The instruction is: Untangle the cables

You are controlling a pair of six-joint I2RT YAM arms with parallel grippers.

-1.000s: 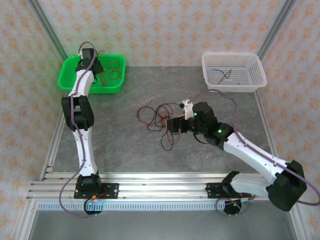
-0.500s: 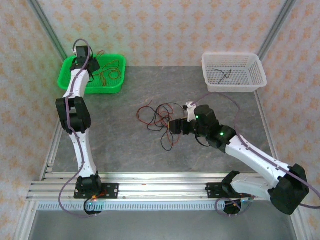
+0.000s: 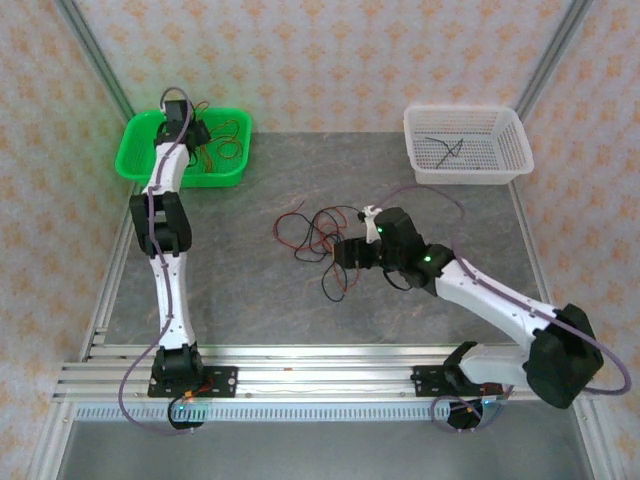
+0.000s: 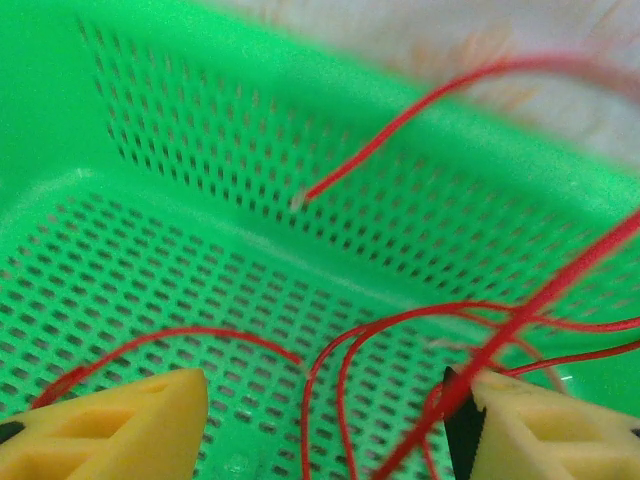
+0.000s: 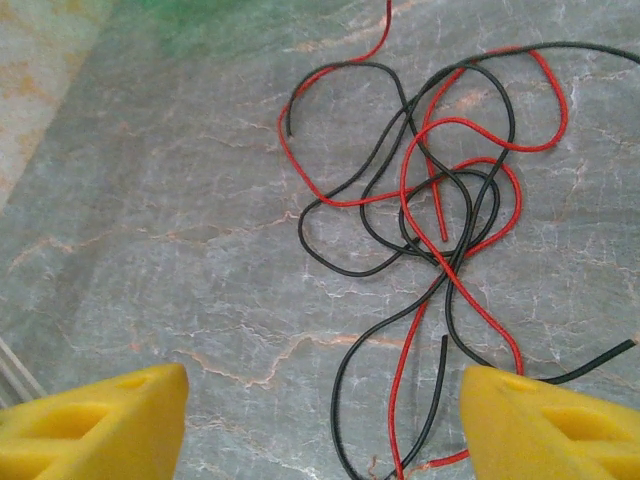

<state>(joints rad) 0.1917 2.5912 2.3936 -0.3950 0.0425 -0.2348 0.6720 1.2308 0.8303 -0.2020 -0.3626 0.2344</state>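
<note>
My right tool (image 5: 325, 390), fingers apart, hovers with the tangle of red and black cables (image 5: 440, 225) on the surface (image 5: 150, 250) ahead; closing there could pinch several strands and tighten knots. My left tool (image 4: 325, 410), also apart, sits among red cables (image 4: 555, 305) in the green basket (image 4: 200, 150); one may snag.

The left arm (image 3: 165, 230) stretches far forward along the left side, wrist tipped down; the left gripper (image 4: 325, 405) has its yellow fingers (image 4: 110, 425) well apart; the right arm (image 3: 490, 300) reaches inward, elbow low; the right gripper (image 5: 325, 405) faces down, jaws spread wide.
</note>
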